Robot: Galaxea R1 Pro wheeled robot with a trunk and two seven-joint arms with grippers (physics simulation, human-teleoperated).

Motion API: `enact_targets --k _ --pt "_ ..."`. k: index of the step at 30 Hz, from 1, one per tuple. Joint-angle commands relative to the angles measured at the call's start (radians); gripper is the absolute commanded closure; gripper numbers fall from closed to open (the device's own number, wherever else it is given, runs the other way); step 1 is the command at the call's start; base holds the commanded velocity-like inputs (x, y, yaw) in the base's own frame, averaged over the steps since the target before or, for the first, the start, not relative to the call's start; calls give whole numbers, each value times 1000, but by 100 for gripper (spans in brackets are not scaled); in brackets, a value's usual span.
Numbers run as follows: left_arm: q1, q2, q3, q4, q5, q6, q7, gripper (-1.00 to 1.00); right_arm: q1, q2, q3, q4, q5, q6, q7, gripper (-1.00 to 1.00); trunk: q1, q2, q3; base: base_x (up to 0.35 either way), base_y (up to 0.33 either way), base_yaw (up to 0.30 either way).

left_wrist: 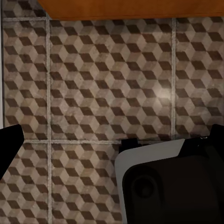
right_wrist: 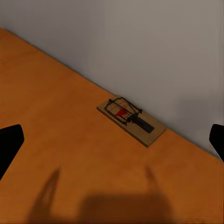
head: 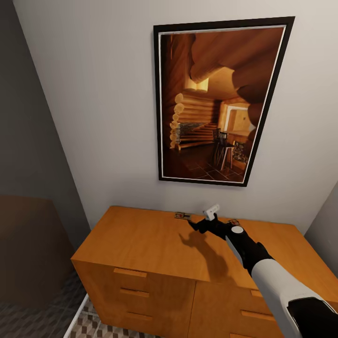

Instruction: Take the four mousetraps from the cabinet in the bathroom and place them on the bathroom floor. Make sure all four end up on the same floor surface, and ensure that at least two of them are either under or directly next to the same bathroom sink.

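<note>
No text, label, brand, number or sign can be read anywhere: not on the mousetrap [right_wrist: 132,120], the cabinet [head: 141,244], or the framed picture [head: 218,101] on the wall.

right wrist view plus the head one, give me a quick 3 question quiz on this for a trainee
1. True or false: the mousetrap seen by the right wrist camera lies on the cabinet top close to the wall.
2. The right gripper is: A) shut on a trap, B) open with nothing between its fingers, C) resting on the floor.
3. Fill in: the left wrist camera looks at cube-patterned ____.

Key
1. True. It lies flat by the back edge, untouched.
2. B. The fingertips stand wide apart at the edges of the right wrist view, with the trap ahead of them.
3. Floor tiles, with the cabinet's orange edge at one side.
</note>
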Motion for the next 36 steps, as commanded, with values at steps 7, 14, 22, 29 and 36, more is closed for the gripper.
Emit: enact_targets --k 7,14,22,29,36 --pt "-2 -1 -8 7 10 -6 -4 -100 -1 4 1 44 1 -6 0 -100 1 -2 -2 0 0 0" --pt "-2 -1 -8 8 10 -6 -4 -100 -1 6 1 50 -1 -6 1 -100 1 -2 -2 0 0 0" --pt "-2 -1 -8 8 10 -6 -4 -100 -1 6 0 50 -3 -8 3 -100 1 -2 -2 0 0 0" --pt "-2 -1 -8 8 10 -6 -4 -100 -1 6 0 50 -4 -11 3 -100 1 -2 -2 0 0 0" --pt "-2 -1 -8 8 10 -6 -4 -100 -1 7 0 49 -2 -10 17 -100 1 -2 -2 0 0 0"
